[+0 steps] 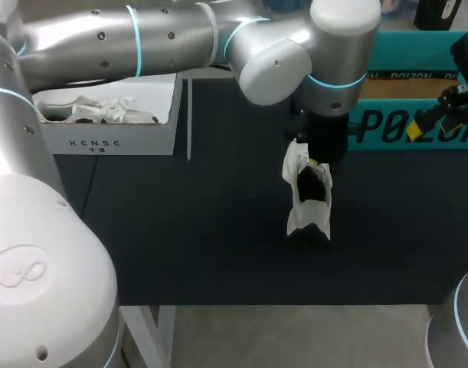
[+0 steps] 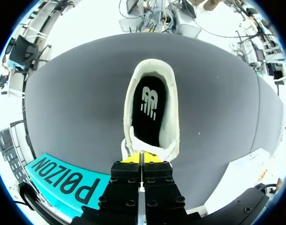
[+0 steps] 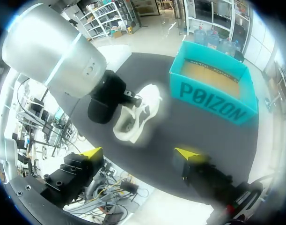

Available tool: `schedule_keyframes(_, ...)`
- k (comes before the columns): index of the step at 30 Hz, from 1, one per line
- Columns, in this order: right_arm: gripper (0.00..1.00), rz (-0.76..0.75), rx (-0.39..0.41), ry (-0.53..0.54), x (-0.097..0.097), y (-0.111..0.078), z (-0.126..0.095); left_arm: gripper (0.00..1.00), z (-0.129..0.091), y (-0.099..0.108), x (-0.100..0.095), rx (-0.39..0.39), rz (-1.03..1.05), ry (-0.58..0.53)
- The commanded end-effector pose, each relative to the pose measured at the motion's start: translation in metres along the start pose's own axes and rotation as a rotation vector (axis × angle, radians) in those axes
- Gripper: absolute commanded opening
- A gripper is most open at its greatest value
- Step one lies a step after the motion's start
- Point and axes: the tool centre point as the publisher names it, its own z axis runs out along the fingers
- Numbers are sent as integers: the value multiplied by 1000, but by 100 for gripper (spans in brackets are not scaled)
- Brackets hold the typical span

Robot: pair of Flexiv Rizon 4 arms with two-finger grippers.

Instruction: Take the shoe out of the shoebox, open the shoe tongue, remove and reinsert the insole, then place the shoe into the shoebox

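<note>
The white shoe (image 1: 306, 201) sits on the dark surface (image 1: 180, 230), near the teal shoebox (image 1: 417, 126). The left jaws are clamped on the rim of its opening. The right jaws stand wide apart, away from the shoe.

Left arm (image 1: 180, 38) overhangs shoe (image 1: 309, 201) — table (image 1: 180, 245) around bare.

My shoe (image 1: 304, 220) looks like soft off-white leather or cloth, smooth and matt; its insole (image 2: 150, 110) is matt black fabric. The surface (image 1: 180, 230) is dark, matt and felt-like. The shoebox (image 1: 417, 126) is teal card, plain brown inside. My left fingers (image 2: 128, 180) are matt black plastic, and my left arm (image 1: 103, 42) is satin silver metal.
</note>
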Motion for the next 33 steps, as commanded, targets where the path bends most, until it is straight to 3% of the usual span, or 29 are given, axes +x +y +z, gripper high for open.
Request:
schedule_keyframes(1,100,1,3,-1,0,1,1,0,1,-10,12,-2,-10,-18)
schedule_keyframes(9,100,1,3,-1,0,1,1,0,-9,-16,30,-5,-181,-32)
schedule_keyframes(11,100,1,3,-1,0,1,1,0,-15,-15,37,-38,-383,6)
schedule_keyframes(13,100,1,3,-1,0,1,1,0,-22,-16,46,3,-631,23)
schedule_keyframes(14,100,1,3,-1,0,1,1,36,-25,-18,47,27,-695,15)
schedule_keyframes(15,100,1,3,-1,0,1,1,100,-29,-21,48,43,-751,8)
schedule_keyframes(33,100,1,3,-1,0,1,1,100,-29,-21,48,43,-751,8)
